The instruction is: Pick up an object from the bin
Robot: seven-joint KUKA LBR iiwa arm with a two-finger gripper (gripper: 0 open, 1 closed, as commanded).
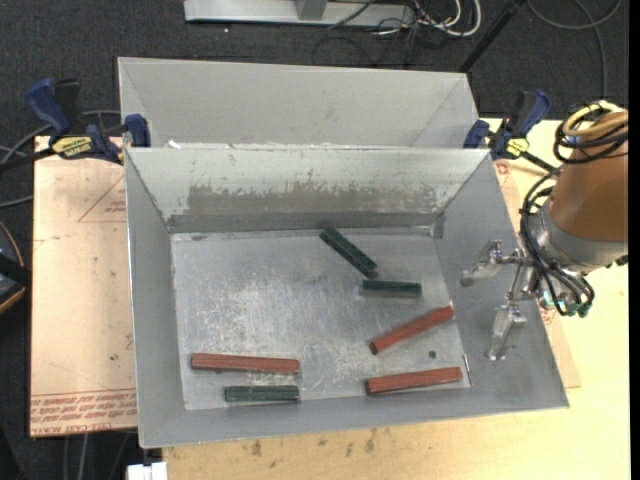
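Note:
My gripper [492, 303] hangs over the bin's right sloped wall, open, with nothing between its two spread metal fingers [503, 336]. Nearest to it, just to its left, a red-brown bar [412, 330] lies tilted on the bin floor. A second red-brown bar [414, 379] lies flat below that one, near the front right corner. A short dark green bar [390, 288] rests a little above the tilted red one. The gripper touches none of them.
Another dark green bar [348, 251] lies slanted near the back wall. At the front left, a red-brown bar [245, 363] and a dark green bar [262, 394] lie side by side. The arm with its orange cover and cables stands at the right rim.

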